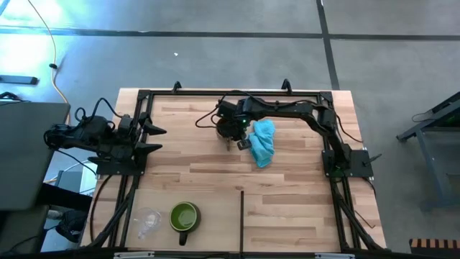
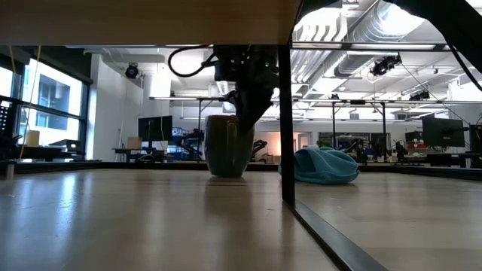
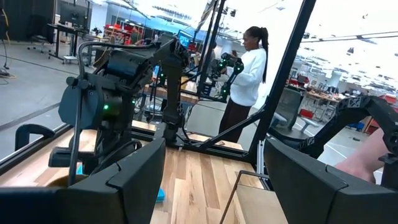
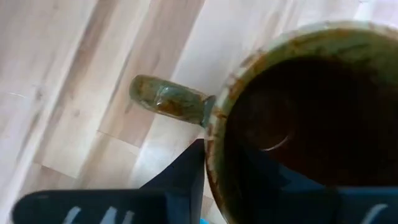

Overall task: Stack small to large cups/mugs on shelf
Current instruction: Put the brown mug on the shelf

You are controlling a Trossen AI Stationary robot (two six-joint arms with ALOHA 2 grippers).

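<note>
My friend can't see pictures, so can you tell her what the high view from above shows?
The right tool reaches down over a brown mug beside a light-blue cloth on the pale wooden table. A green mug and a tiny clear cup stand near the front edge. The left tool waits open at the left.

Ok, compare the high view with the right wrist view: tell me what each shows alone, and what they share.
Only the high view shows the green mug and the clear cup at the table's near edge, the light-blue cloth, and the left gripper waiting open at the left side.

Only the right wrist view shows the brown mug's dark inside.

Both show the right gripper at that mug's rim and the wooden table.
</note>
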